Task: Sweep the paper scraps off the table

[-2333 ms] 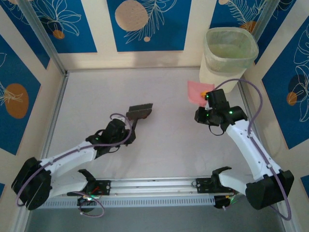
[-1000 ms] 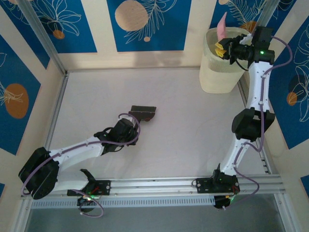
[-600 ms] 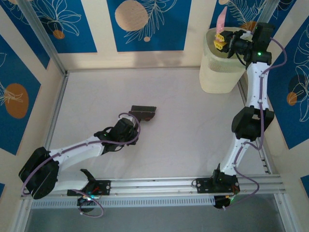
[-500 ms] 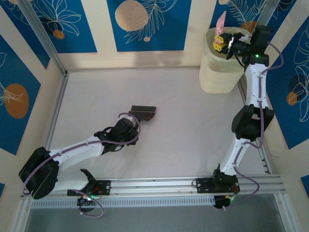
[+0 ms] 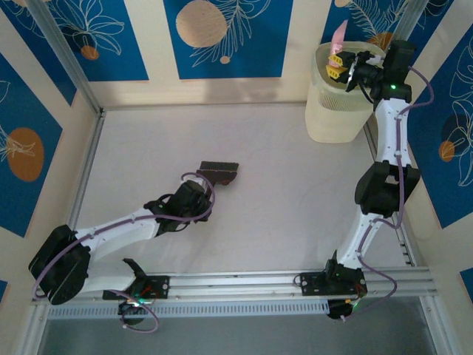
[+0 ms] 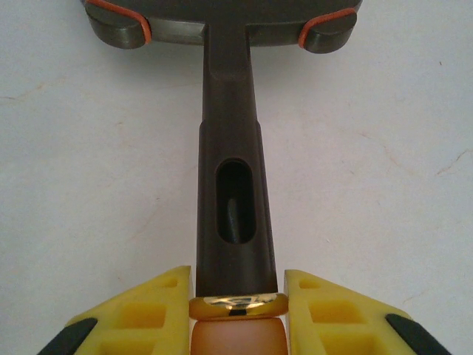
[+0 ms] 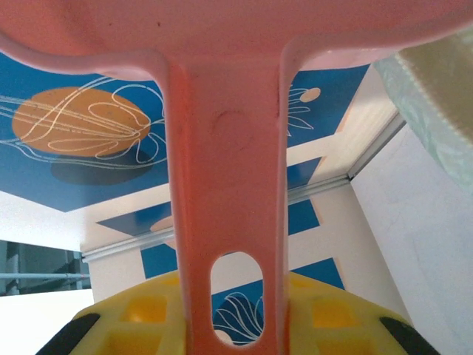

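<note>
No paper scraps show on the whitish-grey table. My right gripper is raised over the pale waste bin and is shut on the handle of the pink dustpan, which is tipped up on edge above the bin's rim. From the right wrist the dustpan handle runs up between the yellow fingers to the pan. My left gripper is held low above the table, shut on the handle of the dark brush. The brush handle sits clamped between the yellow fingers.
Aluminium rails edge the table at the front and sides. Cream walls with blue panels close in the back and both sides. The bin stands in the back right corner.
The right arm lifted the pink dustpan from the air beside the bin up over the bin's rim and tipped it upright. The left arm with the brush shifted slightly right, then stayed still.
</note>
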You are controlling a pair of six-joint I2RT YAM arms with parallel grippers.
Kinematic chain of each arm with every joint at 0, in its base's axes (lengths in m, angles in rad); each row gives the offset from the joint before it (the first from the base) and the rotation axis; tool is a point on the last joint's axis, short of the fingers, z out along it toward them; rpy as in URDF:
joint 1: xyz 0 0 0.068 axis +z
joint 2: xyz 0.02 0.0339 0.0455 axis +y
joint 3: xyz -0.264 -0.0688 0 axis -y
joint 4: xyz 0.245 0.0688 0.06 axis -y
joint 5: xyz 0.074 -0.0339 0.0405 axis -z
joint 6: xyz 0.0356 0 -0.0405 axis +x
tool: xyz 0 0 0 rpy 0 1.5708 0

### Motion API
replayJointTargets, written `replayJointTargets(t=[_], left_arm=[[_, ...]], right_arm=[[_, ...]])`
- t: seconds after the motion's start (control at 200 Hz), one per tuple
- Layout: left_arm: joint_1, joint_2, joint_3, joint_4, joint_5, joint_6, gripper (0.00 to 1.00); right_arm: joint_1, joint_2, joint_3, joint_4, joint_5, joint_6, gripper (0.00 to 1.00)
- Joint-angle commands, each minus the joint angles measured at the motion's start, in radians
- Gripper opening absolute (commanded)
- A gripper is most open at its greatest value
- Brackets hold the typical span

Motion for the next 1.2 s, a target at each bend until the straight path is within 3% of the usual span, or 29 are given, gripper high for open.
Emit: replayJointTargets(t=[0.0, 0.22, 0.51, 0.775, 0.98, 1.195], left_arm=[[-0.008, -0.004, 0.035, -0.011, -0.035, 0.017, 0.00], [-0.008, -0.027, 0.034, -0.043, -0.107, 0.011, 0.00], [-0.008, -0.023, 0.041, -0.073, -0.190, 0.025, 0.00], [-0.007, 0.013, 0.057, -0.097, -0.271, 0.043, 0.00], [-0.007, 0.074, 0.063, -0.072, -0.274, 0.056, 0.00], [-0.007, 0.133, 0.068, -0.040, -0.258, 0.072, 0.00]], right_arm=[[0.000, -0.065, 0.043, -0.061, 0.003, -0.085, 0.00], [0.085, -0.080, 0.259, -0.478, 0.124, -0.490, 0.00], [0.380, -0.218, 0.131, -0.698, 0.502, -0.911, 0.00], [0.617, -0.365, -0.319, -0.614, 0.921, -1.052, 0.00], [0.697, -0.487, -0.722, -0.430, 1.013, -1.072, 0.00], [0.816, -0.481, -0.924, -0.371, 1.186, -1.108, 0.00]])
